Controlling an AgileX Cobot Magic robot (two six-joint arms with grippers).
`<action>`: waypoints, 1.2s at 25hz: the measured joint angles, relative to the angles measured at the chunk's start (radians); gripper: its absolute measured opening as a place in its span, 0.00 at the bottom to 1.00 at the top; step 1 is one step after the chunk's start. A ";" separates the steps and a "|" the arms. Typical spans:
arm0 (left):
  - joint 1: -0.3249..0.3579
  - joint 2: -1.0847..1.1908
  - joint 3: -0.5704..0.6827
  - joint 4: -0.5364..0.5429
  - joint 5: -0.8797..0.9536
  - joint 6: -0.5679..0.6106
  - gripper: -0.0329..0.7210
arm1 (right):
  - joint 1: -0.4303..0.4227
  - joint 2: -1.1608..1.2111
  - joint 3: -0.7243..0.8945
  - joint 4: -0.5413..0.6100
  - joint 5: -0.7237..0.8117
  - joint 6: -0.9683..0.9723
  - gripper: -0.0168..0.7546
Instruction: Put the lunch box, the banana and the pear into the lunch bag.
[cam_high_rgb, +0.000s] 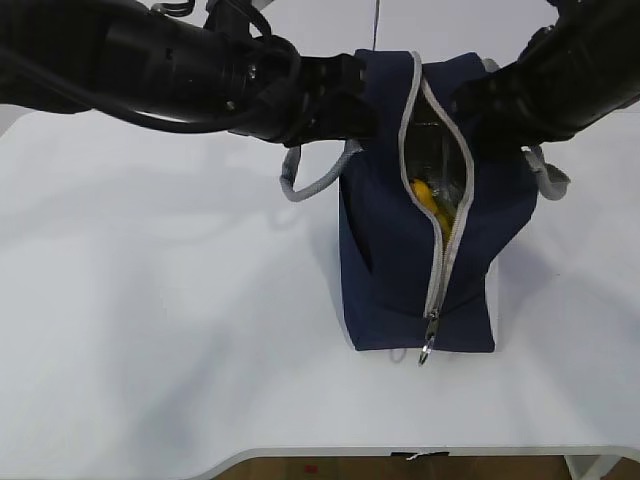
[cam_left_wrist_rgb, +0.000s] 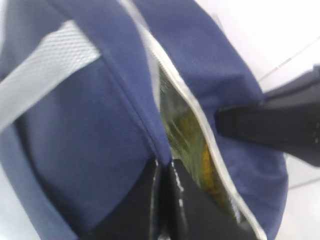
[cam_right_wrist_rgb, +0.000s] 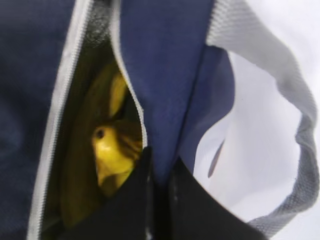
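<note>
The navy lunch bag (cam_high_rgb: 385, 250) stands upright on the white table with its grey zipper (cam_high_rgb: 432, 270) open along nearly its whole length. My left gripper (cam_high_rgb: 362, 110) (cam_left_wrist_rgb: 164, 166) is shut on the left lip of the opening. My right gripper (cam_high_rgb: 470, 108) (cam_right_wrist_rgb: 159, 167) is shut on the right lip, and the two hold the mouth apart. Inside, the yellow pear (cam_right_wrist_rgb: 111, 150) shows a dark end, with the banana (cam_right_wrist_rgb: 118, 92) curving above it. In the exterior view a yellow patch (cam_high_rgb: 425, 195) shows in the slit. The lunch box is hidden.
Grey webbing handles (cam_high_rgb: 312, 183) (cam_high_rgb: 550, 178) hang off both sides of the bag. The zipper's ring pull (cam_high_rgb: 428, 350) dangles near the bag's base. The table's front edge (cam_high_rgb: 420, 452) lies close below.
</note>
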 joint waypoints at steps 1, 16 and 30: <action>0.000 0.000 0.000 0.000 -0.006 0.000 0.04 | 0.000 0.003 0.005 0.004 -0.011 0.000 0.03; 0.000 0.000 0.000 0.018 -0.007 0.000 0.04 | 0.000 0.011 0.010 0.032 -0.033 0.002 0.15; 0.000 0.000 -0.004 0.043 0.001 0.000 0.04 | 0.000 0.011 0.010 0.083 -0.032 -0.006 0.57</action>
